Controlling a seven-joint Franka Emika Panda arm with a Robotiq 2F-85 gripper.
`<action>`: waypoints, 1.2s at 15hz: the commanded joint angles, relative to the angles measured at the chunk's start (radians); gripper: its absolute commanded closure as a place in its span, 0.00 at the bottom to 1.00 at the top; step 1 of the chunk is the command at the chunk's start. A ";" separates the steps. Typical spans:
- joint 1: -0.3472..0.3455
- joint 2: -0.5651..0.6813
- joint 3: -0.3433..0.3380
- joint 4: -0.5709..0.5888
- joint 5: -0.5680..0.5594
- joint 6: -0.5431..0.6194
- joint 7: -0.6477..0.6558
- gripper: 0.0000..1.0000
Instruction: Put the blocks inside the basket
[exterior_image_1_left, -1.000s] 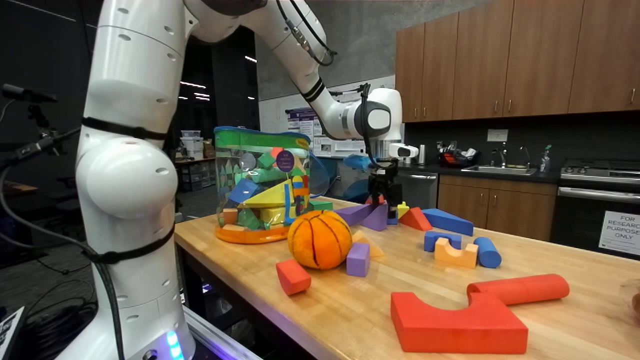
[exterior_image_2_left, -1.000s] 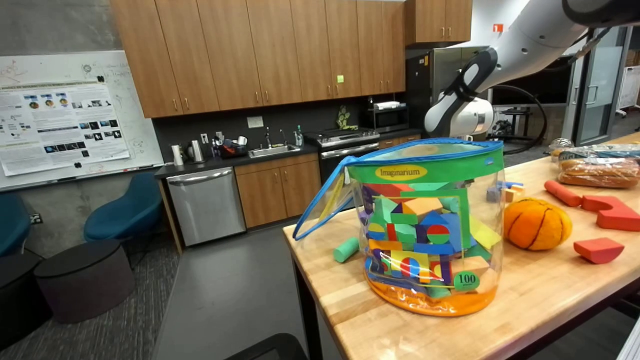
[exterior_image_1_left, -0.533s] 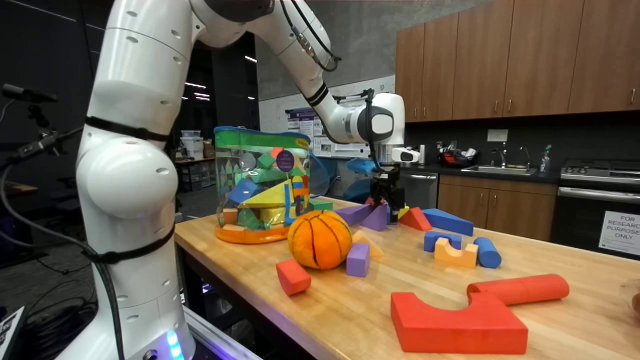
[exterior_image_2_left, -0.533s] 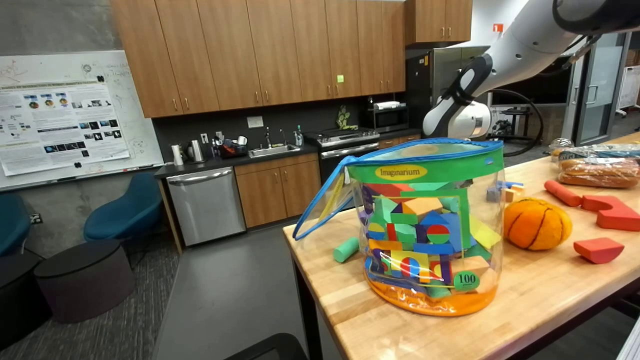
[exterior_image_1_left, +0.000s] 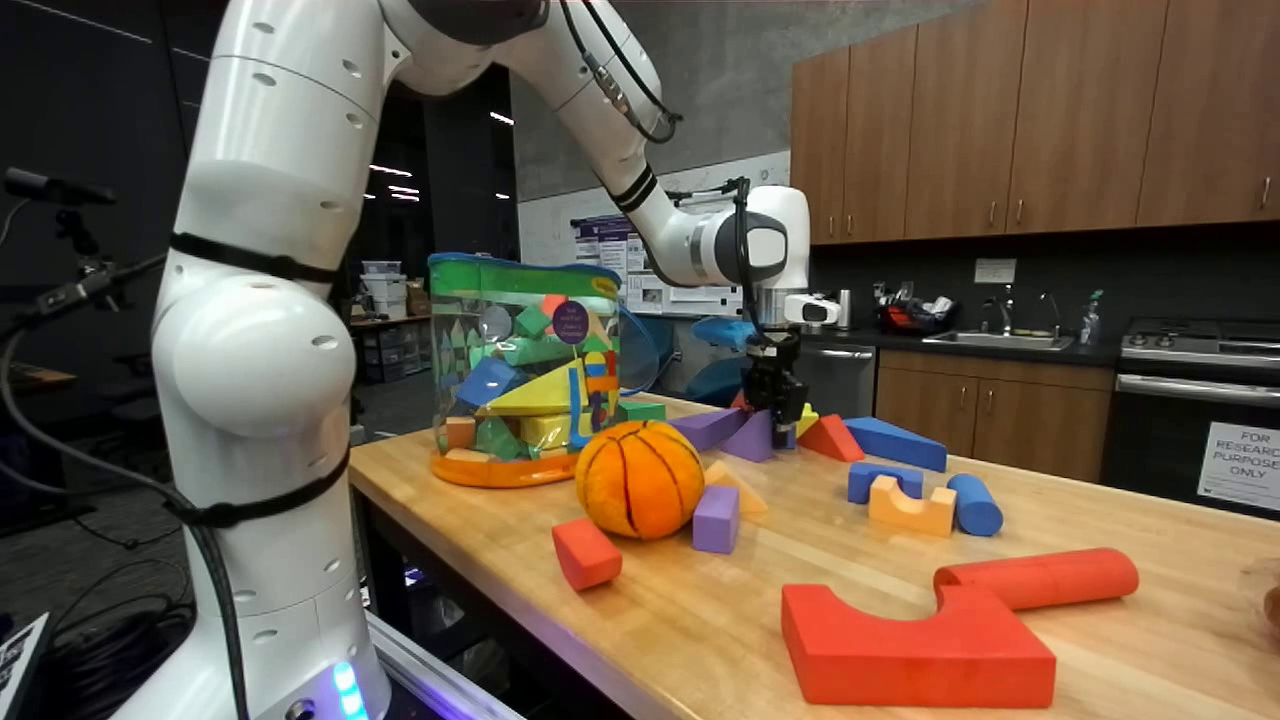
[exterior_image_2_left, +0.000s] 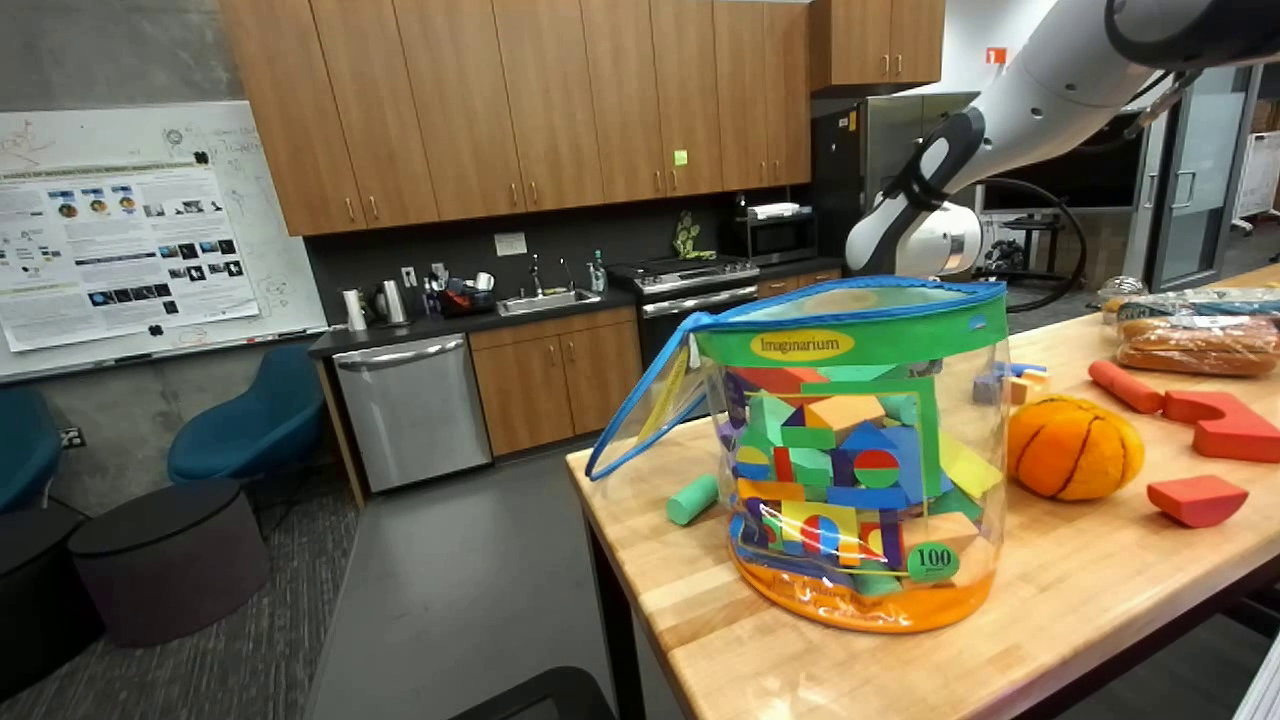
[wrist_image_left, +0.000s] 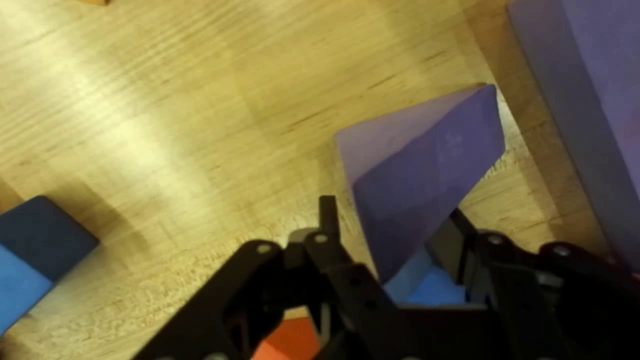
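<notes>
The purple block (wrist_image_left: 430, 165) lies partly between the sides of the claw (wrist_image_left: 391, 212) (parted, gripping nothing).

The wooden table (exterior_image_2_left: 1080, 580) carries the basket (exterior_image_2_left: 900, 345) near one corner. A green cylinder (exterior_image_2_left: 692, 500) and red block (exterior_image_2_left: 1195, 503) lie toward different edges.

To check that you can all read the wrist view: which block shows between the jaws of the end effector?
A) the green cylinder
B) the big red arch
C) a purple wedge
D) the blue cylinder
C: in the wrist view, the purple wedge shows between the jaws of the end effector, which stand apart.
</notes>
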 joint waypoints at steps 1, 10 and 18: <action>0.012 -0.012 -0.012 0.001 0.025 -0.005 -0.025 0.82; 0.008 -0.028 -0.025 -0.019 0.019 0.009 -0.022 1.00; 0.010 -0.012 -0.051 -0.004 0.004 0.028 -0.004 0.88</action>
